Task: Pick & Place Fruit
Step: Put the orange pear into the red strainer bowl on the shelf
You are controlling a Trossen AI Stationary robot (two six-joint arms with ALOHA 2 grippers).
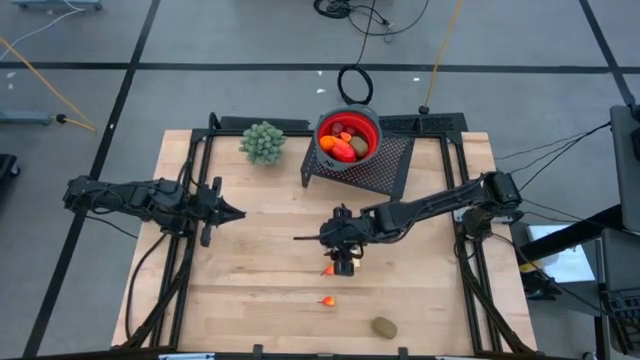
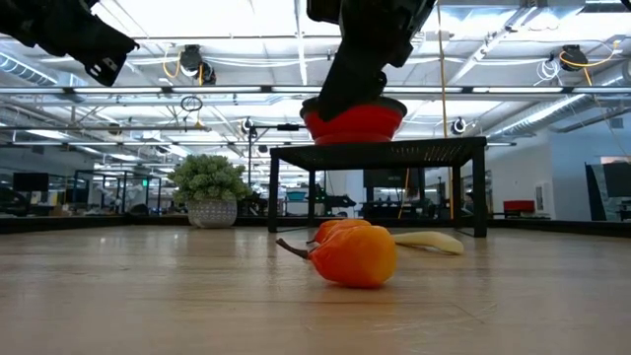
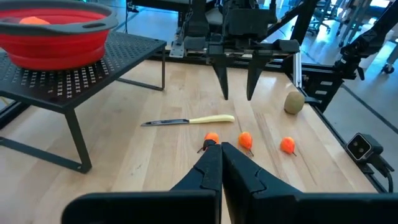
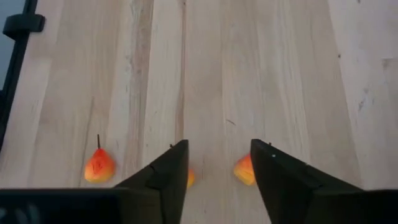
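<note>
The tabletop point(image 1: 250, 260) is pale blond wood with long grain stripes. At its 12 o'clock edge, a red bowl point(image 1: 349, 135) with a grey rim sits on a black perforated rack point(image 1: 385, 165); the fruit in the bowl point(image 1: 342, 148) is orange-red with a brownish-green piece. The knobbly bunch point(image 1: 263, 142) at 11 o'clock is pale green. Small orange fruit bits point(image 3: 246, 140) with dark stems lie near the centre. The oval fruit point(image 1: 384, 327) at 5 o'clock is brownish-green. The knife point(image 3: 186, 121) has a pale yellow handle and a silvery-grey blade. Both arms and their jaws are black.

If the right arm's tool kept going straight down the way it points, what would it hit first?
Probably the small orange fruit lying between the open right tool's fingers, or else the bare table beside it; depth is hard to judge.
</note>
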